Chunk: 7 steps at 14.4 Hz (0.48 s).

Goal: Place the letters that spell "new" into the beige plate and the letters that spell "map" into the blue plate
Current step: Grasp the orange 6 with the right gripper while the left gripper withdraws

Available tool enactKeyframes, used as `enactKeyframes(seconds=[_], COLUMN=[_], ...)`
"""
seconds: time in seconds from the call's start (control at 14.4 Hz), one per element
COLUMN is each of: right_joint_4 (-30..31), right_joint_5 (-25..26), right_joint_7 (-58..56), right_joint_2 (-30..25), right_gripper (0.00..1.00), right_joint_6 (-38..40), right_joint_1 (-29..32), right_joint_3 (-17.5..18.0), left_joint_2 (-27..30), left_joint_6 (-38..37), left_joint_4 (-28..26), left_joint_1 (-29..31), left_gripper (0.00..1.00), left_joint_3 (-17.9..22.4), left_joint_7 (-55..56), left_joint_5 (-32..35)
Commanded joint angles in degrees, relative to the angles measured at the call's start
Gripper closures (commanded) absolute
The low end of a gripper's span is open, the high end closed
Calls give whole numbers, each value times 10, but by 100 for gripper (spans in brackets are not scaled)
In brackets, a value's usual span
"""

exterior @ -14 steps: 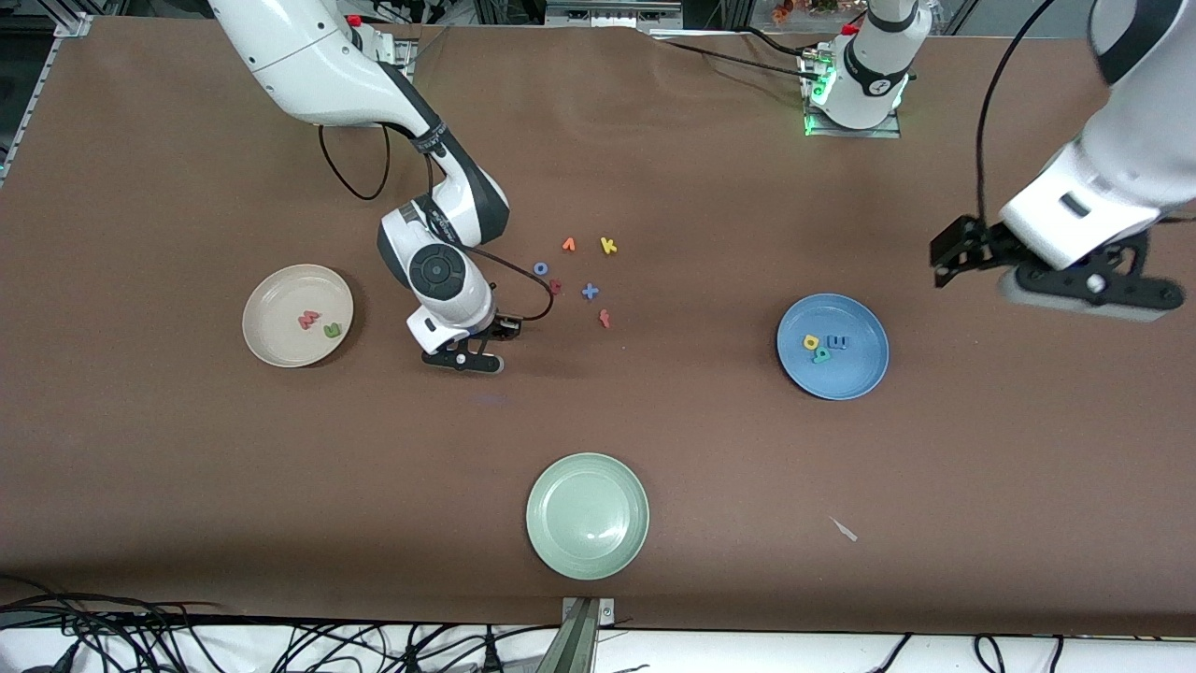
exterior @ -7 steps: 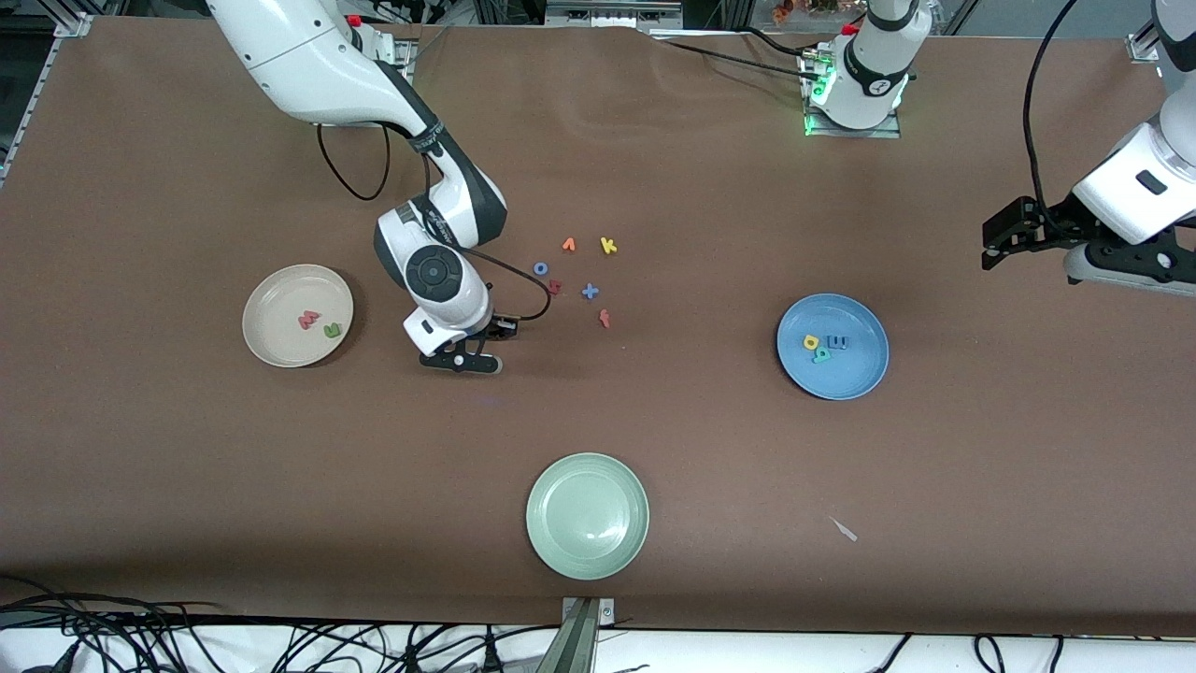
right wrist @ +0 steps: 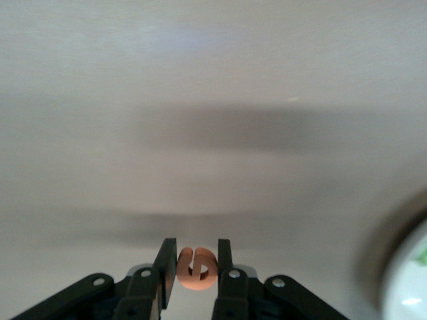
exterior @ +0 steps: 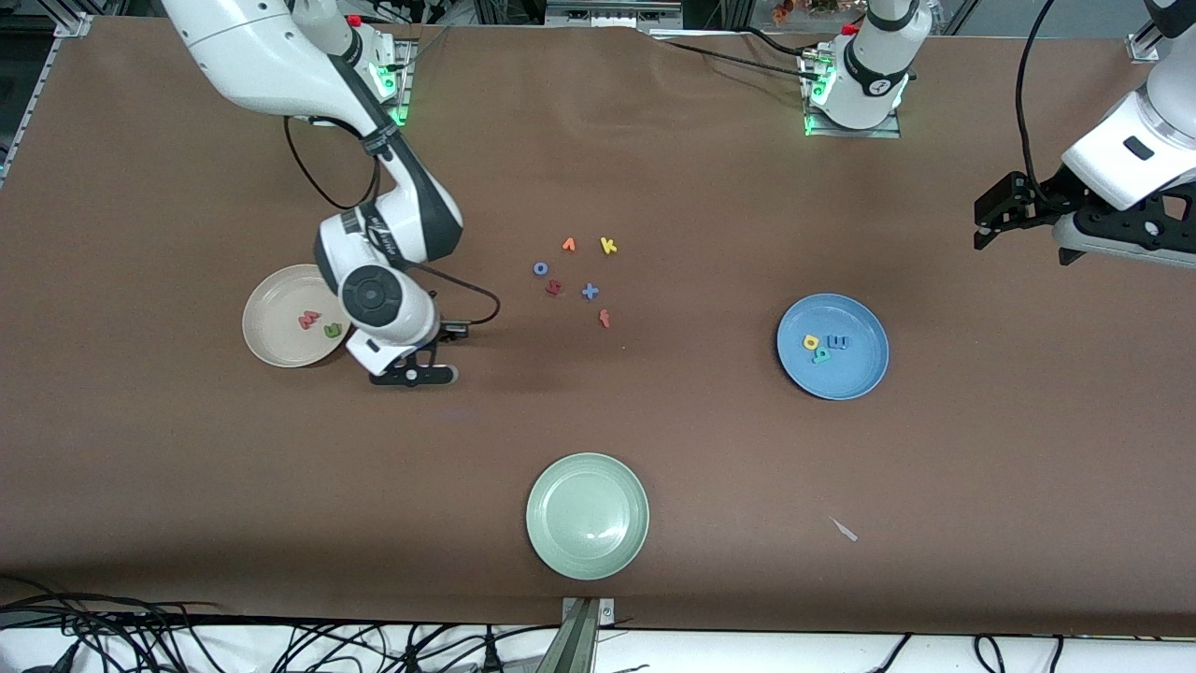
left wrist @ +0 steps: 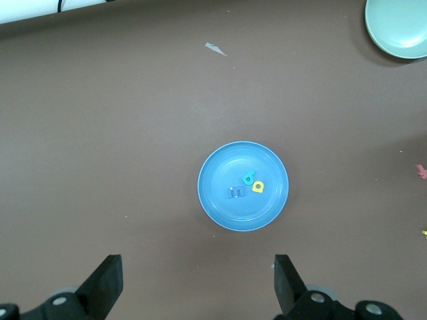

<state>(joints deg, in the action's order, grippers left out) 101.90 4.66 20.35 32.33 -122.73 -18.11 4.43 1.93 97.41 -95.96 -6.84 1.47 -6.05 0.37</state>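
right gripper (right wrist: 194,267) has its jaws pinching the orange "e" (right wrist: 195,269), clear in the right wrist view. in the front view it hangs over bare table (exterior: 654,449) just beside the beige plate (exterior: 271,350), on that plate's side toward the middle of the table. the "e" itself can't be seen in the front view.

beige plate already holds the salmon-red "w" (exterior: 308,321) and the green "n" (exterior: 332,329), lying side by side, near its middle. blue plate (exterior: 855,379) toward the left arm's end holds the yellow "a" (exterior: 810,342), teal "p" (exterior: 821,355) and blue "m" (exterior: 838,342), bunched together. so "map" looks done, "new" lacks only the "e".

left gripper (left wrist: 195,283) waits, jaws spread wide and empty, high over the table at its own end, blue plate in its wrist view.

leftover letters sit mid table, farther from the front camera than the pale green plate (exterior: 587,515): orange "v" (exterior: 568,245), yellow "k" (exterior: 608,246), blue "o" (exterior: 540,268), dark red "s" (exterior: 554,288), plus two more.

step in hand, my read: carry the "e" over the beige plate. do it well: clear the raised rim, stop over a bare patch of the plate away from "w" and "n", go low before letting go since the light letter could bounce or stick to a pad.
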Motion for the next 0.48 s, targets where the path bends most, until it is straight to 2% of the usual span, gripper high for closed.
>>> enactKeyframes(seconds=[0.0,0.42], right_joint_4=[54,158], right_joint_5=[-7,-7], right_joint_7=[-91,-244], right_joint_2=[-55,-140], right_gripper=[80,80], right_joint_6=[11,-5], right_joint_1=[-1,-1], right_joint_3=[-36,-119], left_joint_2=[10,2], left_joint_6=[-9,-26], left_joint_4=[-3,21], left_joint_1=[7,7], left_gripper=[0,0], left_joint_3=[-12,-9], left_joint_7=[-12,-12], left_joint_5=[10,10])
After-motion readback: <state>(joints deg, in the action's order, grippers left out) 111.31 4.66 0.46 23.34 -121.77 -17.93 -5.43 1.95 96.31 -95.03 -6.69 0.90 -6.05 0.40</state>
